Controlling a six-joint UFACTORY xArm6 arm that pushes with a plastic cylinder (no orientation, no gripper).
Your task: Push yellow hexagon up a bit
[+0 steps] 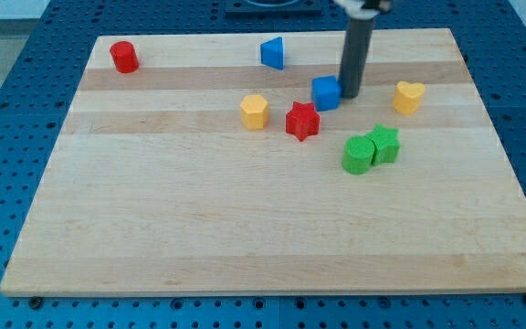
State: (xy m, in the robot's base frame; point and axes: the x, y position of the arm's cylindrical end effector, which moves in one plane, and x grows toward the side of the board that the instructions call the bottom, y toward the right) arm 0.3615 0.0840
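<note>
Yellow hexagon (255, 111) lies at 9 o'clock, well apart from my tip (350, 95) | tip touches blue cube (326, 92) | no pincer fitted, rod only | approach needed from hexagon's 6 o'clock

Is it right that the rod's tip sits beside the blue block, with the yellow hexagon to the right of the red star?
Not quite. My tip does sit beside the blue block, but the camera view shows the yellow hexagon to the left of the red star, not the right.
</note>
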